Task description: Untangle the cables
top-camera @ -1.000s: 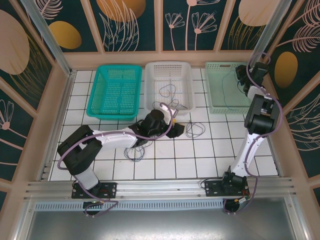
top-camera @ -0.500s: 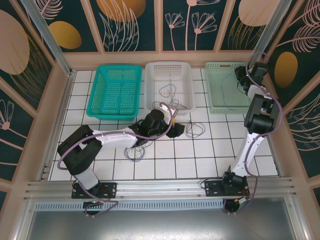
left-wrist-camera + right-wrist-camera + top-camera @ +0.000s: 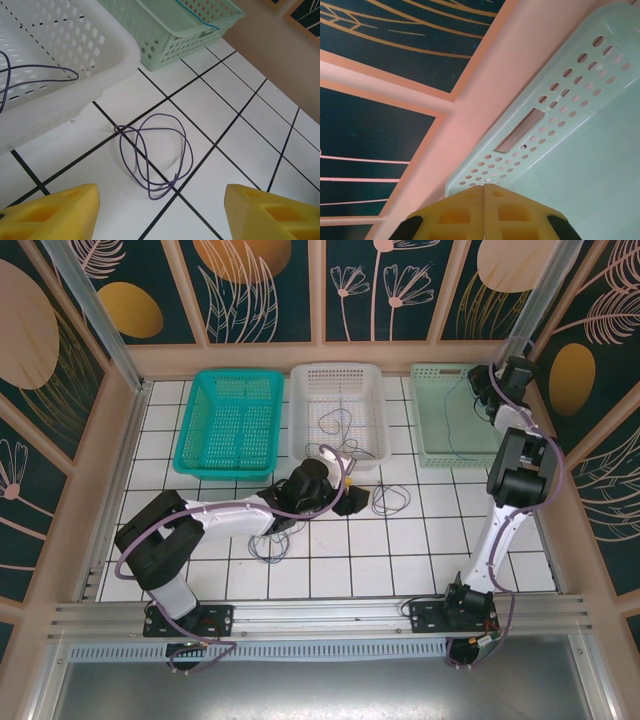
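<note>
A greyish-purple cable (image 3: 155, 156) lies in loose loops on the white tiles, just ahead of my open left gripper (image 3: 161, 192), whose yellow fingers (image 3: 55, 210) stand wide on either side of it, touching nothing. From above, that loop (image 3: 390, 500) is right of the left gripper (image 3: 347, 502). A darker tangle (image 3: 268, 546) lies by the left arm. One purple cable (image 3: 338, 425) rests in the white basket (image 3: 296, 420). My right gripper (image 3: 484, 390) is high over the green basket's (image 3: 415, 415) back corner, fingers pressed together (image 3: 484, 186); a thin dark blue cable (image 3: 449, 435) trails from it into the basket.
A teal basket (image 3: 190, 430) stands at the back left beside the white one (image 3: 75, 90). The green basket (image 3: 560, 115) sits against the pink back wall, close to the right gripper. The blue wire crosses the green basket's rim (image 3: 200, 17). Open tiles stretch in front of the arms.
The right gripper has crept back and up toward the rear corner, fingers still together. The left arm and the purple loop have not moved.
</note>
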Tool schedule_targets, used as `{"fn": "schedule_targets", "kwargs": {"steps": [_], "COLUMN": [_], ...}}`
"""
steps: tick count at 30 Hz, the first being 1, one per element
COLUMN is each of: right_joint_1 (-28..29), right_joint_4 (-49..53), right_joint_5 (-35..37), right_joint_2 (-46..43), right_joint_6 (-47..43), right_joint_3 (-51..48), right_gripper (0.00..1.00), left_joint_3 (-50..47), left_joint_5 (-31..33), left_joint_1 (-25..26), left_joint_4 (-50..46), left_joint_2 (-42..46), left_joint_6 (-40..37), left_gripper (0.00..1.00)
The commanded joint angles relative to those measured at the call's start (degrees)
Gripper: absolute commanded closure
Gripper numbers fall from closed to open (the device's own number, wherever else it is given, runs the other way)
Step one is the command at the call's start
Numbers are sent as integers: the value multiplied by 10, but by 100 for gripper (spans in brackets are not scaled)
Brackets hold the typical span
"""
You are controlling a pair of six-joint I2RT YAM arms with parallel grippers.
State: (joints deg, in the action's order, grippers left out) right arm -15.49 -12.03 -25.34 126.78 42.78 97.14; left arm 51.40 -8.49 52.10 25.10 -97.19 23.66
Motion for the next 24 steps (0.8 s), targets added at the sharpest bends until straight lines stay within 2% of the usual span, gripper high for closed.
{"fn": "schedule_targets", "kwargs": {"steps": [1,3,4,6,7,8,12,16,18,20,24], "right_joint_1": [5,6,6,6,7,8,10,12,12,13,25], "right_joint_4": [61,72,78,93,109,117,121,217,268,320,394], "right_joint_5": [19,22,23,25,31,34,56,126,124,106,118], "right_joint_2": [23,26,26,23,21,17,-22,-33,-22,-4,12], "right_joint_6": [-58,-75,-83,-99,-111,-122,-145,-175,-197,-224,-275], "right_joint_3": [21,23,23,29,36,39,11,30,52,75,102], "right_gripper": [73,64,56,32,25,23,18,19,23,34,40], "left_joint_3": [12,12,11,10,11,11,12,14,12,11,12], "left_joint_5": [6,9,10,12,13,13,10,3,3,3,-4], "left_joint_1": [-2,-2,-3,-3,-3,-3,-3,-3,-3,-2,-2], "left_joint_4": [9,6,5,5,5,6,10,8,9,12,10], "left_joint_2": [2,2,4,3,3,4,2,8,14,17,19], "left_joint_6": [4,5,4,4,4,4,7,7,6,5,5], "left_gripper": [32,30,30,27,26,26,23,22,22,22,21]}}
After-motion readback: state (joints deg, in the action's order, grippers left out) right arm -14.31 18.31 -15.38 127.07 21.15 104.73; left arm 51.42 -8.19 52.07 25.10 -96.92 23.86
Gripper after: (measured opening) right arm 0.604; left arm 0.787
